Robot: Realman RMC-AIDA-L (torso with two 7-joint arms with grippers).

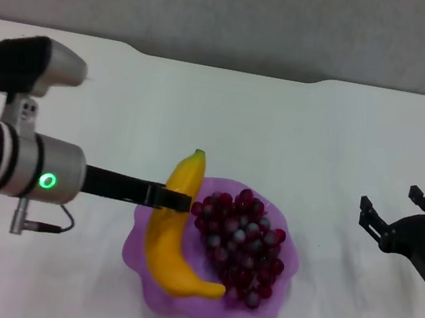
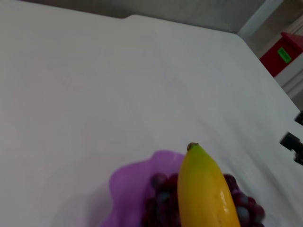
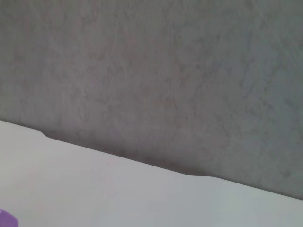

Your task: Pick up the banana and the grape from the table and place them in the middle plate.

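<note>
The yellow banana (image 1: 168, 241) lies over the left side of the purple scalloped plate (image 1: 171, 306), stem end pointing to the far side. My left gripper (image 1: 173, 199) reaches in from the left and is shut on the banana's upper part. The dark red grape bunch (image 1: 243, 246) lies in the plate to the right of the banana. In the left wrist view the banana (image 2: 203, 189) fills the near field over the grapes (image 2: 158, 198) and the plate (image 2: 128, 182). My right gripper (image 1: 398, 219) is open and empty, off to the right of the plate.
The white table (image 1: 227, 121) has a notched far edge, with a grey wall behind it. A red object (image 2: 284, 52) stands beyond the table's edge in the left wrist view. The right wrist view shows the table edge and a sliver of the plate (image 3: 4, 218).
</note>
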